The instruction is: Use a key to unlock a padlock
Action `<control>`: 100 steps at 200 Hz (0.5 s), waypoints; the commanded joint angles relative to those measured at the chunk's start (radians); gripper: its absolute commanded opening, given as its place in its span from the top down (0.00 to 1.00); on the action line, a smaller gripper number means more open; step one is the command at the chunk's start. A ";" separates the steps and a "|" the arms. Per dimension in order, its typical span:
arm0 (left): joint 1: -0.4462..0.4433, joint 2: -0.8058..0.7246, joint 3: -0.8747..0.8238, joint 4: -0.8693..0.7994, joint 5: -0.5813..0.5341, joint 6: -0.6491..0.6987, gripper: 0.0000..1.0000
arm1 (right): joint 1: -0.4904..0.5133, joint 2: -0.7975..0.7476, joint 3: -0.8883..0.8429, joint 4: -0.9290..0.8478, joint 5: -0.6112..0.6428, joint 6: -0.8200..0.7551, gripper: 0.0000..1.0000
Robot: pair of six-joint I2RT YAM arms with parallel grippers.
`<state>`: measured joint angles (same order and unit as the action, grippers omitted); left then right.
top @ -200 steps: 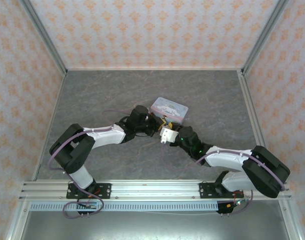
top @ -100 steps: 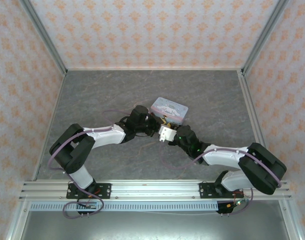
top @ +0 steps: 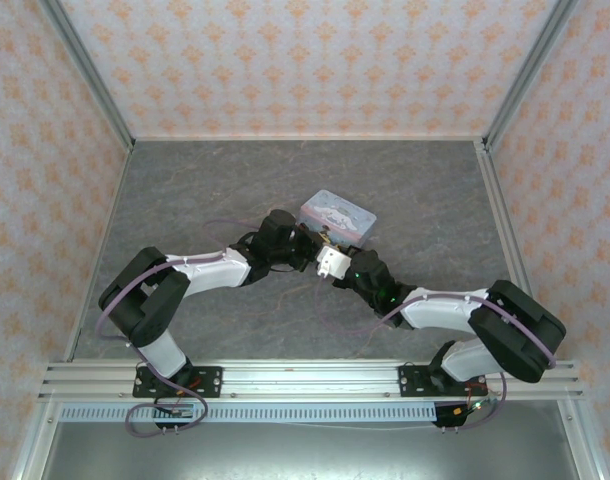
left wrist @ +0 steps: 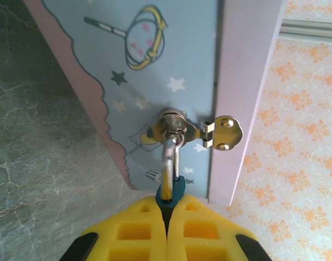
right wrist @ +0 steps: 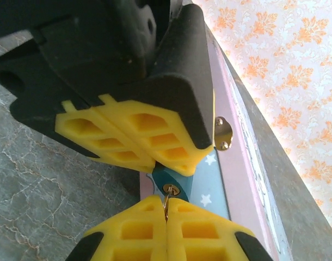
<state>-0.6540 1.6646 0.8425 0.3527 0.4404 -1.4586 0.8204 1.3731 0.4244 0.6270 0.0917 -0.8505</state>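
Hanging by its metal shackle (left wrist: 169, 157) from the hasp (left wrist: 179, 129) of the pastel-blue tin (left wrist: 155, 65), the teal padlock (left wrist: 174, 190) is clamped between the yellow fingers of the left hand (left wrist: 167, 204). The tin's face carries printed stars and cartoon drawings beside a pink scalloped border. The right hand (right wrist: 166, 209) is pressed together on the slim yellowish key (right wrist: 168, 190), whose tip meets the padlock's end face. The tin rests on the grey marbled desk (left wrist: 35, 136)
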 commanded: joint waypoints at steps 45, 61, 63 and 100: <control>-0.012 -0.019 0.006 0.036 0.034 -0.002 1.00 | -0.003 -0.006 0.017 0.034 -0.001 0.279 1.00; -0.011 -0.016 0.006 0.034 0.033 0.002 1.00 | -0.003 -0.003 0.023 0.004 -0.008 0.343 1.00; -0.011 -0.016 0.005 0.032 0.031 0.004 1.00 | -0.003 -0.002 0.023 0.000 -0.009 0.351 1.00; -0.009 -0.001 0.003 0.014 0.020 0.034 0.81 | -0.003 0.007 0.018 -0.034 -0.006 0.565 1.00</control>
<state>-0.6544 1.6650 0.8425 0.3462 0.4393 -1.4467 0.8204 1.3731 0.4248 0.6132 0.0772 -0.4961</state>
